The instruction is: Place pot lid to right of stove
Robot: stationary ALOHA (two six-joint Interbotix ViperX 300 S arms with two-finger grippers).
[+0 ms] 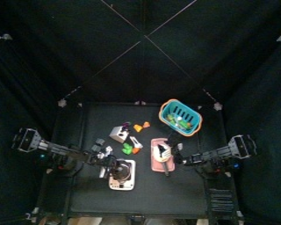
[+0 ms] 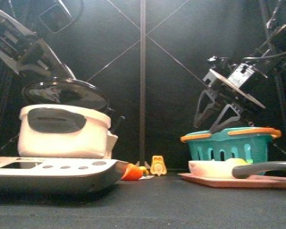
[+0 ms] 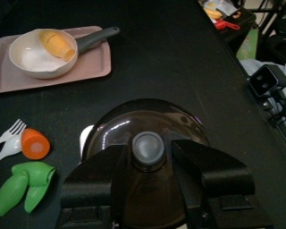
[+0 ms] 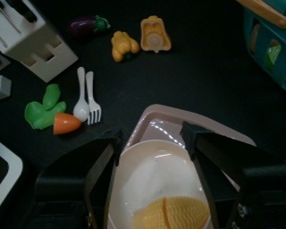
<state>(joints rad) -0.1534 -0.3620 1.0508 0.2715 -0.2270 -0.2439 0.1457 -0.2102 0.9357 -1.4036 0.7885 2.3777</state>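
The left gripper [image 3: 155, 183] grasps the pot lid [image 3: 146, 143] between its jaws, held in the air at the left of the front view above the stove [image 2: 64, 131]. The right gripper's [image 4: 157, 170] jaws stand released over the pink tray [image 4: 170, 156].

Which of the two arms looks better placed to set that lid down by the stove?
The left. Its claw already holds the pot lid, seemingly above the stove; the right claw is over the pink tray.

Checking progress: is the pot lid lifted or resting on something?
Lifted: the left gripper holds the pot lid by its knob, above the white pot.
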